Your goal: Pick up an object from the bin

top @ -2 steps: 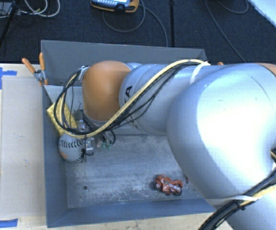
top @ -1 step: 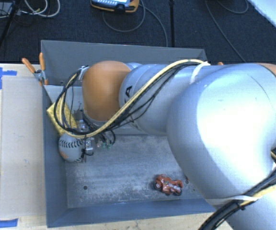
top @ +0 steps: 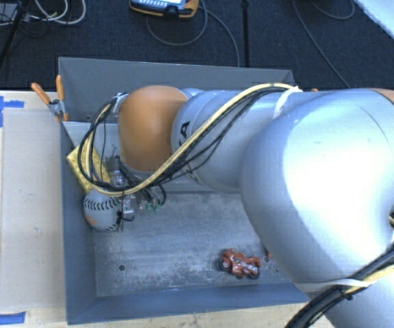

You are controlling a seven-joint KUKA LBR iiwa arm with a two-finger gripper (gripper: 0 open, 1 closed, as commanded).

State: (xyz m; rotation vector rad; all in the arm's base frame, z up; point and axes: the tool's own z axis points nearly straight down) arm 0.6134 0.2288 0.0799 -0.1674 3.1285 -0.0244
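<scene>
jaws down by the bin [top: 78, 258] wall, under orange wrist cover [top: 149, 125]; their spread hidden, cannot tell. stitched white baseball [top: 98, 212] just wall-side of them, seemingly touching. judgement: centre over ball before closing; round, may roll away.

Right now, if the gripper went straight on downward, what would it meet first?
Probably the white baseball at the left of the bin, right beneath the gripper; depth is unclear, so not certain.

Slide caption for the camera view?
Arm low at the bin's left beside a baseball; small reddish thing lies apart.
</scene>
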